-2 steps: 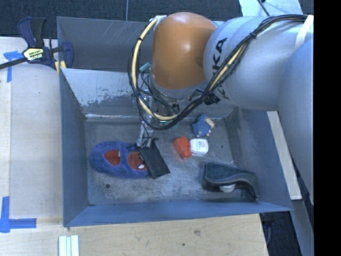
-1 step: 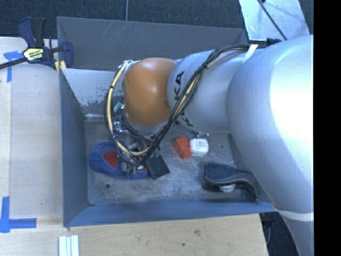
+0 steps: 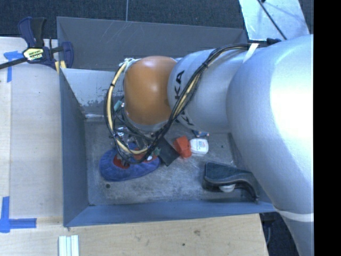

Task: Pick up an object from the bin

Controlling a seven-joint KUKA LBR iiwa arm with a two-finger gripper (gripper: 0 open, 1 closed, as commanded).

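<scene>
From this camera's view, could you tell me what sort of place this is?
Probably a robotics lab: a KUKA arm reaches into a grey metal bin holding a blue fabric item.

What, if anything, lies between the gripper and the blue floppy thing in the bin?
Nothing visible. The gripper is directly over the blue floppy thing; the small orange piece and the black tool lie aside, toward the arm.

You have bare floor [image 3: 170,188] along the near wall of the bin [image 3: 74,159], between the blue cloth-like lump [image 3: 139,168] on the left and the black curved object [image 3: 228,176] on the right. The arm [image 3: 224,95], its orange cover [image 3: 149,89] and its cables block the far and right sides. A small orange piece [image 3: 184,147] and a white one [image 3: 200,145] crowd the middle.
</scene>
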